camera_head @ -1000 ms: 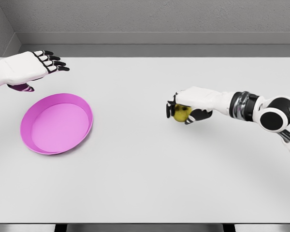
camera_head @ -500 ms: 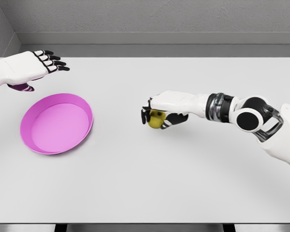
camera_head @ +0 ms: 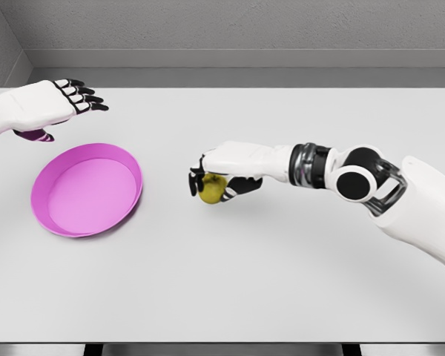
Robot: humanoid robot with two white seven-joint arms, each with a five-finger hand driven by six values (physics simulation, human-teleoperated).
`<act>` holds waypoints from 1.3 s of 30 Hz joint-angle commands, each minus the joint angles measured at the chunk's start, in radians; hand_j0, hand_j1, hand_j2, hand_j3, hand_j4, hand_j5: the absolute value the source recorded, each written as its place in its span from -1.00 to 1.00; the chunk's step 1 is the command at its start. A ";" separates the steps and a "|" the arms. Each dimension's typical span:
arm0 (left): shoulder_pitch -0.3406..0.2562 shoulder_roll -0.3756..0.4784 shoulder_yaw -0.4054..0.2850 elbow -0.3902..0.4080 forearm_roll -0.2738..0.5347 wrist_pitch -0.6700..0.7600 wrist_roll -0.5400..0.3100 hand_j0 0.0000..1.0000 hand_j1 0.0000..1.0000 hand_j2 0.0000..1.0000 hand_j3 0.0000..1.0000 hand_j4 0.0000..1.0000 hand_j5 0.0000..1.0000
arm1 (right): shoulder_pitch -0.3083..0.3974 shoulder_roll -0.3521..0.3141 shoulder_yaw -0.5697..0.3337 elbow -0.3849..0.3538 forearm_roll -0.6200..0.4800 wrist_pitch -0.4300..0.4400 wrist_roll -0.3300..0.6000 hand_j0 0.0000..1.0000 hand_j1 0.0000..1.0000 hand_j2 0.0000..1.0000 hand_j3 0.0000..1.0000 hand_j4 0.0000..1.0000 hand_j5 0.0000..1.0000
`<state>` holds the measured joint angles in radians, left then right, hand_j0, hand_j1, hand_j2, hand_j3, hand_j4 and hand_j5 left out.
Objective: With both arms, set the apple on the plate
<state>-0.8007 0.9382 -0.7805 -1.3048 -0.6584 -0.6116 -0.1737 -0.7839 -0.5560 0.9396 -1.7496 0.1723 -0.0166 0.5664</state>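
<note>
Right hand [camera_head: 211, 178] grips the apple [camera_head: 211, 188] from above, just over the table [camera_head: 282, 282], right of the pink plate [camera_head: 133, 174]. Left hand [camera_head: 48, 104] hovers beyond the plate, fingers spread, holding nothing. Carry the apple level, clear the near rim, then lower before releasing to prevent rolling.

Looks like a bare test room inside a simulator, not a home or kitchen. There's just a big plain white table [camera_head: 282, 282] filling most of the view, a flat grey wall [camera_head: 245, 26] behind it with a faint speckled texture, and a paler strip running along the wall's base. Everything's evenly lit and super clean, with smooth rendered surfaces. Basically a lab-style bench setup.
</note>
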 commanded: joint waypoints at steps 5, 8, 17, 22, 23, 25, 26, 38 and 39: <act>0.002 0.004 0.001 0.001 0.006 0.001 0.000 1.00 1.00 1.00 1.00 1.00 1.00 | 0.000 0.002 0.002 -0.002 0.000 0.047 -0.003 1.00 1.00 1.00 1.00 1.00 1.00; 0.002 0.002 0.001 0.001 0.005 0.001 0.000 1.00 1.00 1.00 1.00 1.00 1.00 | 0.002 -0.016 -0.007 0.001 0.000 0.049 -0.003 1.00 1.00 1.00 1.00 1.00 1.00; 0.002 0.004 0.001 0.001 0.005 0.001 0.000 1.00 1.00 1.00 1.00 1.00 1.00 | 0.113 -0.392 -0.512 0.018 -0.011 0.041 -0.003 1.00 1.00 1.00 1.00 1.00 1.00; 0.003 -0.002 0.001 -0.005 0.010 0.001 0.002 1.00 1.00 1.00 1.00 1.00 1.00 | 0.124 -0.412 -0.536 0.038 -0.011 0.040 -0.003 1.00 1.00 1.00 1.00 1.00 1.00; 0.017 -0.010 0.001 -0.022 0.005 0.001 0.000 1.00 1.00 1.00 1.00 1.00 1.00 | 0.130 -0.410 -0.536 0.036 -0.011 0.038 -0.003 1.00 1.00 1.00 1.00 1.00 1.00; 0.018 -0.010 0.003 -0.076 -0.007 0.001 -0.030 1.00 1.00 1.00 1.00 1.00 1.00 | 0.164 -0.406 -0.532 0.028 -0.011 -0.005 -0.003 1.00 1.00 1.00 1.00 1.00 1.00; 0.017 -0.010 0.016 -0.117 -0.027 0.001 -0.058 1.00 1.00 1.00 1.00 1.00 1.00 | 0.181 -0.389 -0.512 0.022 -0.010 -0.069 -0.003 1.00 1.00 1.00 1.00 1.00 1.00; -0.017 -0.286 0.075 -0.363 -0.256 0.001 -0.102 1.00 1.00 1.00 1.00 1.00 1.00 | 0.172 -0.341 -0.464 0.028 -0.008 -0.100 -0.002 1.00 1.00 1.00 1.00 1.00 1.00; -0.017 -0.308 0.075 -0.370 -0.267 0.001 -0.102 1.00 1.00 1.00 1.00 1.00 1.00 | 0.175 -0.343 -0.464 0.028 -0.008 -0.102 -0.002 1.00 1.00 1.00 1.00 1.00 1.00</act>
<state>-0.8161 0.6784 -0.7075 -1.6533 -0.9054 -0.6119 -0.2720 -0.6075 -0.8966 0.4761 -1.7237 0.1663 -0.1172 0.5648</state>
